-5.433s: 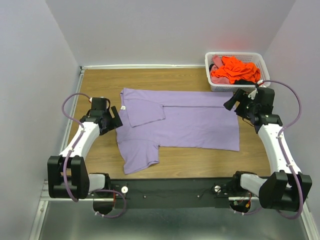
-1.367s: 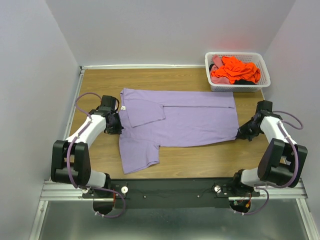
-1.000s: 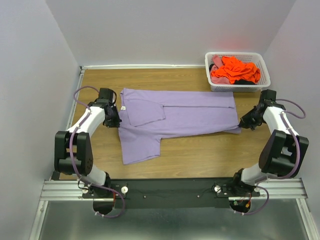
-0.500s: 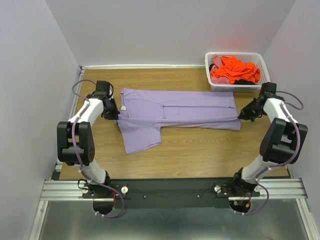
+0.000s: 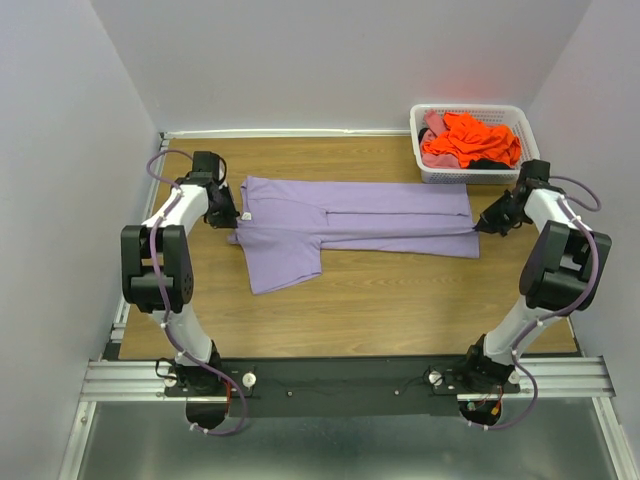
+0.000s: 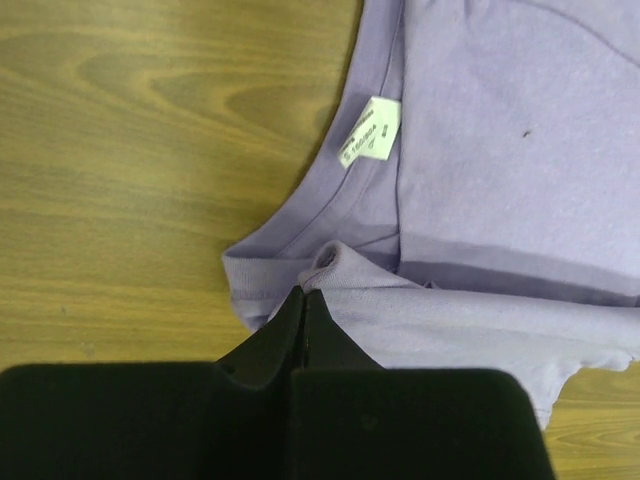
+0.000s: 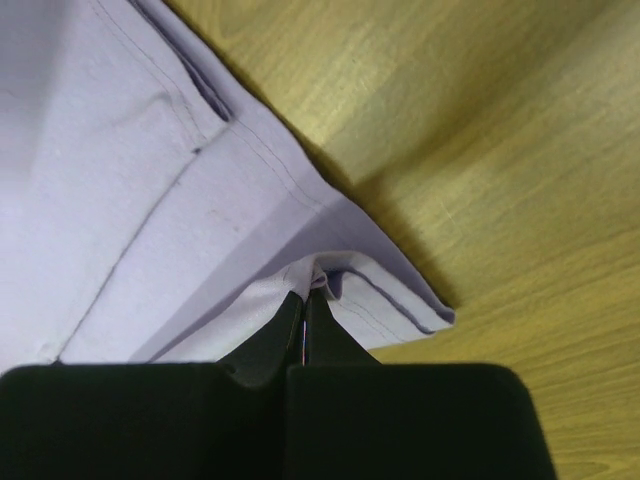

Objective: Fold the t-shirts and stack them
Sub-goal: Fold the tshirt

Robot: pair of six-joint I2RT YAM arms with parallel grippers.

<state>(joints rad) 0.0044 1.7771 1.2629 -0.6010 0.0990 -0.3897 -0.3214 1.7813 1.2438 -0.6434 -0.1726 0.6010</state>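
Well, in the top view I see the lavender t-shirt lying across the upper middle of the frame on the table. Its long axis runs from left to right, and one sleeve points toward the lower left. The left gripper sits at the left end, by the collar. The right gripper sits at the right end, by the hem. So the whole shirt lies between my two grippers, and each arm is close to its own end only. The orange t-shirt and the pink t-shirt wait in the basket at the upper right.

In the left wrist view, the fingers at the bottom centre are pressed together on a small fold of lavender cloth. The neck label is just above them. The body of the shirt goes away to the right of the frame.

In the right wrist view, the fingers are also closed, pinching the hem corner. The cloth spreads to the upper left, and bare wood is on the right.

I judge that the next move depends on this line. Both grippers must carry their ends the same way, across the long axis, so that the fold stays straight.
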